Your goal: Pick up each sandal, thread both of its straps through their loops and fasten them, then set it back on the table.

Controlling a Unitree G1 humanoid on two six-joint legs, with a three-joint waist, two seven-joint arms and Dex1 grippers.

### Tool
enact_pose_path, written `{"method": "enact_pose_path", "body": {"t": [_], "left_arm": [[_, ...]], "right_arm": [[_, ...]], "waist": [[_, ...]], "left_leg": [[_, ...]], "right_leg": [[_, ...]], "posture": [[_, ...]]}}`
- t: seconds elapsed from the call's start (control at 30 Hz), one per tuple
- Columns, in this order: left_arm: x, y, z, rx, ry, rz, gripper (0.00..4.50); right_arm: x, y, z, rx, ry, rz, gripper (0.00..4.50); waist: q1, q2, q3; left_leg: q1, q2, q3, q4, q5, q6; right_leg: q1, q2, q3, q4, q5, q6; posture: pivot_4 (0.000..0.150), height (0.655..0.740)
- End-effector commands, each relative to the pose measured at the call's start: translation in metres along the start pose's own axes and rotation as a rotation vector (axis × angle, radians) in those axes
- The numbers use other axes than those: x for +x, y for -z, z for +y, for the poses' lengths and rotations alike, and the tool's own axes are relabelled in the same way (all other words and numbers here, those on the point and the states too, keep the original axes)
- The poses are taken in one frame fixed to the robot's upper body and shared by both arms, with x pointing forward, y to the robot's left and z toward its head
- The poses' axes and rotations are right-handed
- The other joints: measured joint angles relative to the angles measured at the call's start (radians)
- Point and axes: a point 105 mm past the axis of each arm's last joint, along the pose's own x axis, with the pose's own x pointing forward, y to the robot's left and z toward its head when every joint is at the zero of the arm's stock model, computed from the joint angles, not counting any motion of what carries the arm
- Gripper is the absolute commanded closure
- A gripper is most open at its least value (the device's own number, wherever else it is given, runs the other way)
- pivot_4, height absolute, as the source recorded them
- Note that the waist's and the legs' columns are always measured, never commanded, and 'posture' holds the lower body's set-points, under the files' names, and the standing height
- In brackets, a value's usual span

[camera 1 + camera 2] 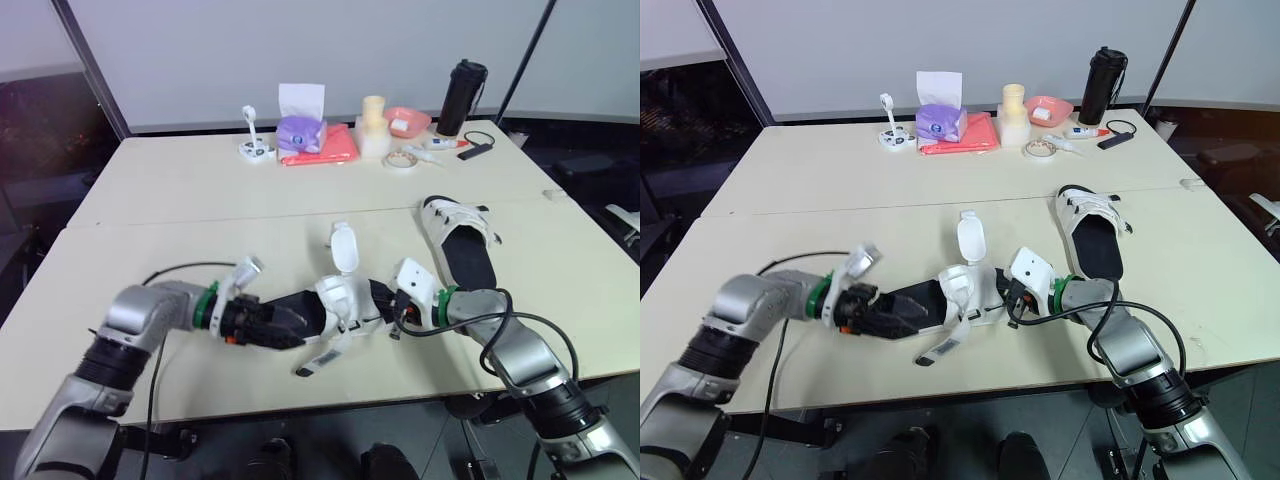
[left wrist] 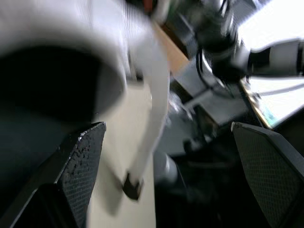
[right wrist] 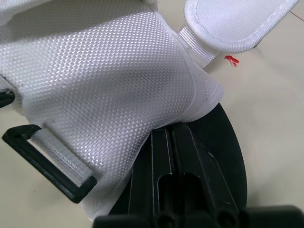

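Observation:
A black-soled sandal (image 1: 315,312) with white straps lies near the table's front edge, between my two grippers. My left gripper (image 1: 280,332) is at its heel end, fingers (image 2: 80,175) spread wide and open beside the sole. My right gripper (image 1: 388,302) is at its toe end, shut on the sole's edge under the broad white strap (image 3: 109,80). One loose strap (image 1: 322,356) trails toward the front edge, and another flap (image 1: 344,247) sticks up. A black buckle loop (image 3: 47,164) sits at the strap's side. The second sandal (image 1: 458,235) lies flat to the right.
Along the table's far edge (image 1: 200,180) stand a tissue pack (image 1: 301,130) on a pink cloth (image 1: 335,146), a tape roll (image 1: 401,160), a pink bowl (image 1: 407,121), a black bottle (image 1: 462,97) and a small white stand (image 1: 254,140).

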Motion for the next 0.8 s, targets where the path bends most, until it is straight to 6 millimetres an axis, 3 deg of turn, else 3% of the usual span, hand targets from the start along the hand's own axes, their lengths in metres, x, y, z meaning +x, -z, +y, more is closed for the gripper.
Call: {"method": "enact_pose_path", "body": {"t": [0.03, 0.53, 0.8], "left_arm": [[0.007, -0.002, -0.008, 0.078, 0.063, 0.037, 0.09], [0.043, -0.001, -0.014, 0.278, 0.212, 0.153, 0.09], [0.06, -0.006, -0.055, 0.425, 0.431, 0.235, 0.09]], "right_arm": [[0.003, 0.006, 0.012, 0.003, -0.043, 0.031, 4.5], [0.001, 0.003, 0.017, 0.03, -0.029, 0.027, 4.5], [-0.002, 0.006, 0.017, 0.036, -0.02, 0.037, 4.5]], "waist": [[0.001, 0.0, 0.0], [0.007, 0.0, 0.0], [0.007, 0.0, 0.0]], "left_leg": [[0.0, 0.0, 0.0, 0.0, 0.0, 0.0], [0.0, 0.0, 0.0, -0.001, 0.0, 0.0], [0.0, 0.0, 0.0, -0.001, 0.0, 0.0]], "right_leg": [[0.0, 0.0, 0.0, 0.0, 0.0, 0.0], [0.0, -0.001, 0.0, -0.001, 0.0, 0.0], [0.0, -0.001, 0.0, -0.002, 0.0, 0.0]], "posture": [[0.15, 0.74], [0.15, 0.74], [0.15, 0.74]]}}
